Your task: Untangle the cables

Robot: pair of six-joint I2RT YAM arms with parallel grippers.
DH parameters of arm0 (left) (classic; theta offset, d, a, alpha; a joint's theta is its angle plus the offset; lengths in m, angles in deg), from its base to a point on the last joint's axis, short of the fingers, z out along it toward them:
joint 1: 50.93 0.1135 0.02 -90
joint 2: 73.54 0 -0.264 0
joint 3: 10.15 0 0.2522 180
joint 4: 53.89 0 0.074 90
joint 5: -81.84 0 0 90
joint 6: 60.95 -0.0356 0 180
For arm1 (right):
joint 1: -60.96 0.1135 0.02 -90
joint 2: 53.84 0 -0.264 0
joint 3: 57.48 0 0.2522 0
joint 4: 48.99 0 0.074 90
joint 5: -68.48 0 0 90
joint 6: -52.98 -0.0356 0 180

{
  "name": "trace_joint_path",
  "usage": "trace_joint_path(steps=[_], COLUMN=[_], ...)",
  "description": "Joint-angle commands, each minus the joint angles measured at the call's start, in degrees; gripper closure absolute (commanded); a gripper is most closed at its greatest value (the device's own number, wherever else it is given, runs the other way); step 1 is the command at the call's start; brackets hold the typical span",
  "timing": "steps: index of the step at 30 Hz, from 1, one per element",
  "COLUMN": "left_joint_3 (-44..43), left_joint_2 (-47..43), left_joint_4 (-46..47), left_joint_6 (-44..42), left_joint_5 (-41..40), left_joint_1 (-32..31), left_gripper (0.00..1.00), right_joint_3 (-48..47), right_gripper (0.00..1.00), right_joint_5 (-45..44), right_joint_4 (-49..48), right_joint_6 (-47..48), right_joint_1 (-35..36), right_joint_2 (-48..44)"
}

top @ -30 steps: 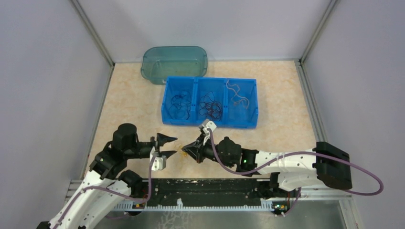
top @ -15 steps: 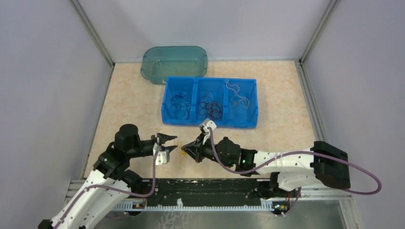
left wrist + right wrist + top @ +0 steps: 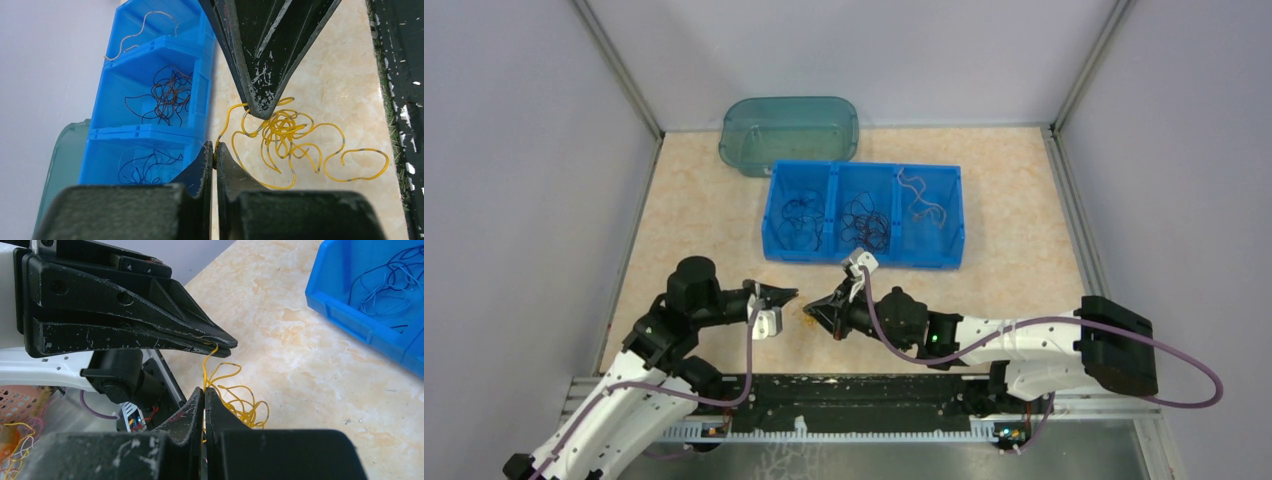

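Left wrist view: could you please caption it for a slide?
Left gripper and right gripper each pinch the tangled yellow cable beside the blue bin.

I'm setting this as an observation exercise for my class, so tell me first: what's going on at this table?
Two robot arms are working on a tangle of yellow cable hanging from their grippers above the table. The left arm has its jaws shut on one strand at the tangle's edge; the right arm has its jaws shut on another close by. The clump is not yet pulled apart. Behind, a blue three-compartment bin holds other thin cables, with a teal tub beyond.
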Motion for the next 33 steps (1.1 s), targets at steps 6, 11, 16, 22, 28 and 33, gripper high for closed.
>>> trace_joint_path(steps=[6, 11, 16, 22, 28, 33], left_joint_3=[-7.80, -12.96, -17.61, -22.13, -25.44, -27.82], left_joint_2=[3.01, 6.10, 8.60, 11.07, 13.90, 16.15], left_joint_4=[-1.62, -1.34, -0.62, -2.20, -7.26, -12.59], left_joint_6=[-2.70, -0.83, 5.35, 13.68, 17.59, 17.70], left_joint_5=[5.06, 5.88, 7.03, 9.51, 12.79, 15.03], left_joint_1=[-0.45, -0.54, -0.90, -0.98, -0.98, -0.98], left_gripper=[1.00, 1.00, 1.00, 1.00, 1.00, 1.00], right_joint_3=[0.43, 1.57, 0.28, -4.48, -7.56, -10.69], right_gripper=[0.80, 0.42, 0.28, 0.24, 0.28, 0.32], right_joint_5=[-2.77, -2.87, -2.82, -2.65, -1.85, -2.28], right_joint_4=[-2.66, -1.34, 0.52, 6.37, 7.57, 7.81], right_joint_6=[1.38, 3.24, 7.24, 14.19, 18.80, 21.22], right_joint_1=[0.62, -0.61, -1.41, -1.50, -1.50, -1.50], right_joint_2=[-3.25, -7.00, -12.19, -16.62, -16.74, -12.95])
